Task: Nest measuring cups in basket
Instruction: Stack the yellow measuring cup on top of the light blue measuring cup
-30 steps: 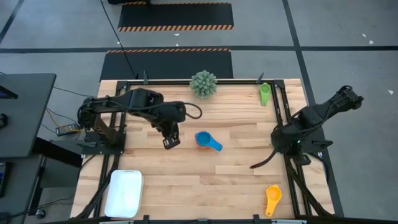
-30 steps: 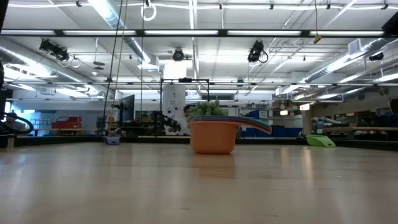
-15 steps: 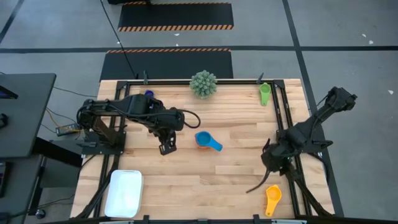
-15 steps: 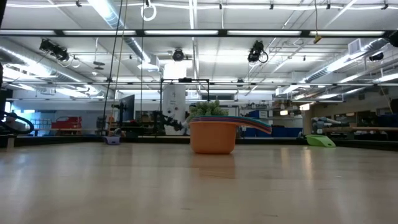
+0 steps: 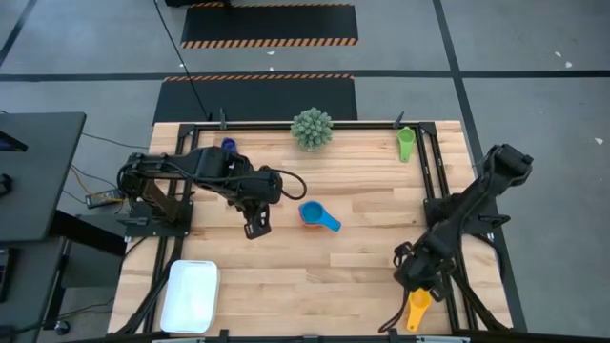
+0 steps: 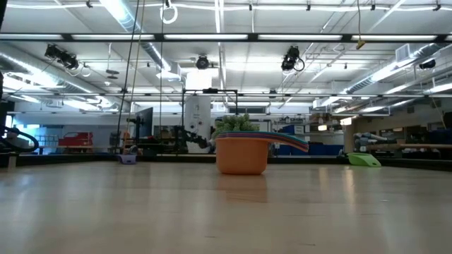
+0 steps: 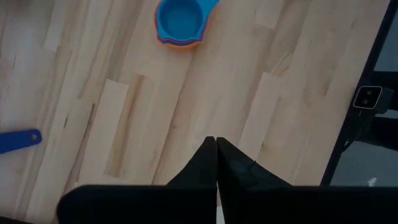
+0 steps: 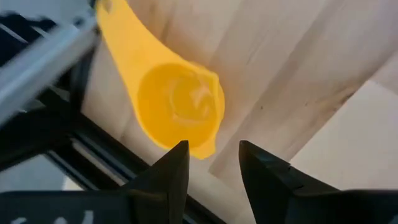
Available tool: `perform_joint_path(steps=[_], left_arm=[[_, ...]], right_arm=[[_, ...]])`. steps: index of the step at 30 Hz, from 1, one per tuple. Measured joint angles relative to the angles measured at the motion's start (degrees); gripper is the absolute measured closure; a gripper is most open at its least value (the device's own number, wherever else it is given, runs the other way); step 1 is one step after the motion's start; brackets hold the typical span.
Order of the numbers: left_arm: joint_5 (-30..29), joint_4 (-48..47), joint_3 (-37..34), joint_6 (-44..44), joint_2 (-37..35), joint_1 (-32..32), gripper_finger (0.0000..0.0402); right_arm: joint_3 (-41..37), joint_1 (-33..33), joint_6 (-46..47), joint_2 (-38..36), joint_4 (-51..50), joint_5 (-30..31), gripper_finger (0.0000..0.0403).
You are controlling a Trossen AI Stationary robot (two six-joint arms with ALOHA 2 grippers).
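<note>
A stack of nested measuring cups (image 5: pixel 311 213), orange at the bottom and light blue on top, stands mid-table; it also shows in the low view (image 6: pixel 242 154) and the left wrist view (image 7: pixel 180 22). A yellow cup (image 5: pixel 417 307) lies by the near right corner. My right gripper (image 8: pixel 211 155) hovers open just above it, apart from it. A green cup (image 5: pixel 406 143) lies at the far right and a dark blue cup (image 5: pixel 228 145) at the far left. The white basket (image 5: pixel 191 295) sits at the near left. My left gripper (image 5: pixel 253 227) hangs shut, left of the stack.
A spiky green ball plant (image 5: pixel 312 128) stands at the far edge's middle. Black frame rails (image 5: pixel 440 205) run along the table's right side, close beside the yellow cup (image 8: pixel 180 109). Bare wood lies between the stack and the basket.
My right gripper has swung from the table's right middle toward the near edge and come down over the yellow cup. My left gripper has drawn back a little toward the left and near side, away from the stack. No cup has moved.
</note>
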Motion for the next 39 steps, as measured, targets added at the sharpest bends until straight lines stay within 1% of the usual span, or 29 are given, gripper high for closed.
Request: perform_joint_path(steps=[4, 8, 12, 15, 19, 20, 23, 25, 27, 31, 32, 35, 39], left_arm=[[-0.01, 0.01, 0.00, -0.04, 0.00, 0.02, 0.0399], [-0.01, 0.04, 0.00, -0.04, 0.00, 0.02, 0.0399], [0.00, 0.04, 0.00, -0.01, 0.02, 0.02, 0.0399], [0.00, 0.05, 0.00, 0.01, 0.04, 0.04, 0.0399], [0.02, 0.07, 0.00, 0.01, 0.07, 0.02, 0.0399], [0.01, 0.07, 0.00, 0.01, 0.07, 0.04, 0.0399], [0.02, 0.07, 0.00, 0.02, 0.07, 0.04, 0.0399], [0.02, 0.07, 0.00, 0.03, 0.07, 0.04, 0.0399], [0.02, 0.07, 0.00, 0.03, 0.07, 0.04, 0.0399], [0.02, 0.06, 0.00, -0.04, 0.07, 0.04, 0.0399], [0.02, 0.07, 0.00, -0.04, 0.07, 0.04, 0.0399], [-0.02, 0.05, 0.00, -0.39, 0.07, 0.04, 0.0399], [-1.05, 0.01, 0.00, -1.91, 0.07, 0.03, 0.0399]], right_arm=[[0.00, 1.49, 0.02, 4.78, 2.56, 0.05, 0.0256], [0.00, 2.29, 0.49, 9.08, 7.67, 0.07, 0.0257], [0.00, 2.91, -0.05, 12.75, 10.53, 0.55, 0.0268], [0.25, 3.04, -1.55, 13.60, 10.41, 1.45, 0.0300], [0.07, 2.58, -4.11, 12.94, 10.11, 2.55, 0.0381], [-0.01, 2.35, -4.19, 12.59, 9.97, 2.89, 0.0388], [-0.02, 1.37, -4.50, 11.40, 9.26, 5.07, 0.0388], [0.02, 0.40, -6.77, 10.75, 8.15, 5.57, 0.0393], [1.12, -0.73, -9.01, 10.15, 4.67, 6.95, 0.0393], [4.70, -4.68, -12.87, 9.20, -4.41, 13.79, 0.0393], [5.51, -6.13, -13.07, 9.14, -5.96, 15.46, 0.0393], [7.94, -10.79, -13.03, 8.76, -8.41, 18.00, 0.0393], [12.00, -16.45, -11.73, 8.76, -9.30, 21.94, 0.0393]])
